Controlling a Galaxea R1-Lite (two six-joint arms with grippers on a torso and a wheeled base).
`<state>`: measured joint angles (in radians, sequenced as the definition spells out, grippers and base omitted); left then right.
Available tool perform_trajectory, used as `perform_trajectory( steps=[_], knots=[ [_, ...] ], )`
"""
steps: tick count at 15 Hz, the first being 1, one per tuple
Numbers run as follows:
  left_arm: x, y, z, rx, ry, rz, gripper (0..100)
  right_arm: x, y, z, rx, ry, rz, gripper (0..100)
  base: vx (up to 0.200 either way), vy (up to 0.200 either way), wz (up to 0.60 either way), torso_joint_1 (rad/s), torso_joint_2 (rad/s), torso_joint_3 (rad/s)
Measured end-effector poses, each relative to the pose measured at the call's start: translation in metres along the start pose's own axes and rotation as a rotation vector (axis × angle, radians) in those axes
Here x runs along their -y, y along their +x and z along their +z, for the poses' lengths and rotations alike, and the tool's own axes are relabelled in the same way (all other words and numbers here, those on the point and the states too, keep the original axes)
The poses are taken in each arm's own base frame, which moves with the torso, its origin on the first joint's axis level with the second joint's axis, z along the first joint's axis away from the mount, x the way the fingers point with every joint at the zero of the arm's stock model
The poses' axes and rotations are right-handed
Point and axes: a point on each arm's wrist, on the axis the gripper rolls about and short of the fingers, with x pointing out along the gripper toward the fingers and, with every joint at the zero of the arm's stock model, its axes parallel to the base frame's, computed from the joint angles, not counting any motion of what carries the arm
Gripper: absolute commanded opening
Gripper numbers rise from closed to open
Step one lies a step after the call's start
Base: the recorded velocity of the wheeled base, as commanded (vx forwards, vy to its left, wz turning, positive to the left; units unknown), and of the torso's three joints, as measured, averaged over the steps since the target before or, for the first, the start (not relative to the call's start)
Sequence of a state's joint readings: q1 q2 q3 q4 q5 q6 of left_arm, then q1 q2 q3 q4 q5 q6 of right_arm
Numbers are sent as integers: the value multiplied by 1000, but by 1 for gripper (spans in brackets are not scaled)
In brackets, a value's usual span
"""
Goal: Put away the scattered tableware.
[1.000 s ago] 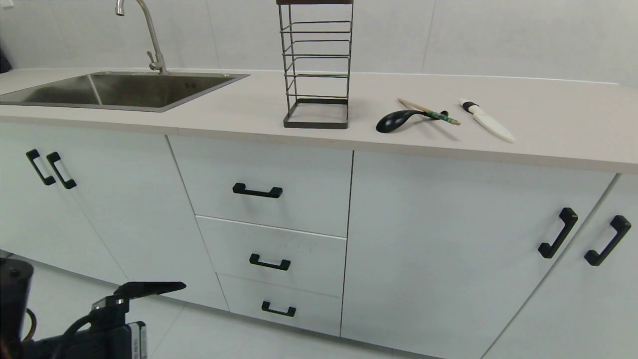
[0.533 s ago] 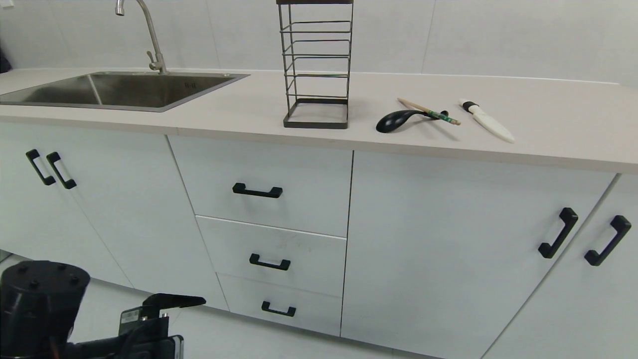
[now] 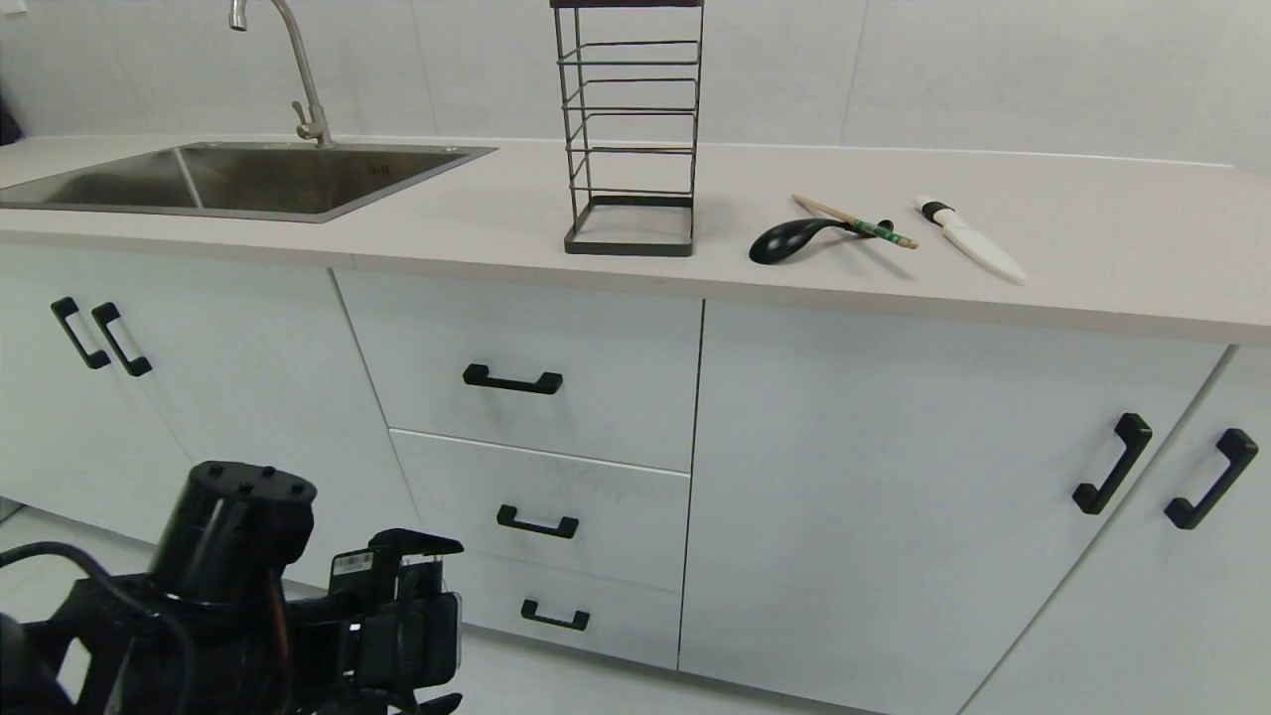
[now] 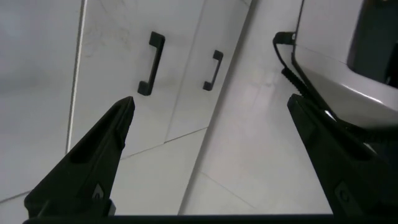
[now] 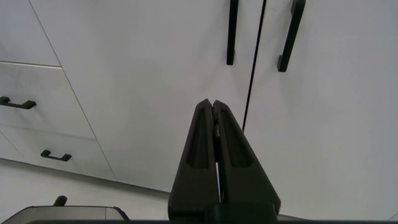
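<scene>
On the pale counter (image 3: 477, 223) lie a black spoon (image 3: 784, 241), a pair of wooden chopsticks (image 3: 854, 222) resting across its handle, and a white knife (image 3: 971, 241) with a black band. A tall dark wire rack (image 3: 630, 129) stands to their left. My left gripper (image 3: 452, 621) hangs low in front of the cabinets, far below the counter. In the left wrist view the left gripper (image 4: 210, 102) is open with nothing between its fingers. The right gripper (image 5: 212, 102) is shut and holds nothing, facing the cabinet doors.
A steel sink (image 3: 238, 179) with a faucet (image 3: 298, 70) is set in the counter's left end. Below are three stacked drawers with black handles (image 3: 512, 379) and cabinet doors either side, their handles (image 3: 1112, 464) sticking out. Tiled floor lies beneath.
My left arm has come down and swung to the right at the lower left of the head view. The things on the counter have not moved.
</scene>
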<state>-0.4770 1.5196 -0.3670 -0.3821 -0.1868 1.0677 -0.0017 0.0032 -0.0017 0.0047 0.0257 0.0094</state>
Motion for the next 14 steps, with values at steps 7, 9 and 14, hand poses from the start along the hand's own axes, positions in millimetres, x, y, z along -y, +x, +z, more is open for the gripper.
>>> perform_trajectory(
  steps=[7,9,14],
  knots=[
    [-20,61,-6,-51,-11,-58,100,0,0,0,0,0,0,0,0,0,0,0,0,0],
    [-24,78,-10,-70,-21,-78,100,0,0,0,0,0,0,0,0,0,0,0,0,0],
    [-31,119,-20,-92,-17,-19,100,0,0,0,0,0,0,0,0,0,0,0,0,0]
  ],
)
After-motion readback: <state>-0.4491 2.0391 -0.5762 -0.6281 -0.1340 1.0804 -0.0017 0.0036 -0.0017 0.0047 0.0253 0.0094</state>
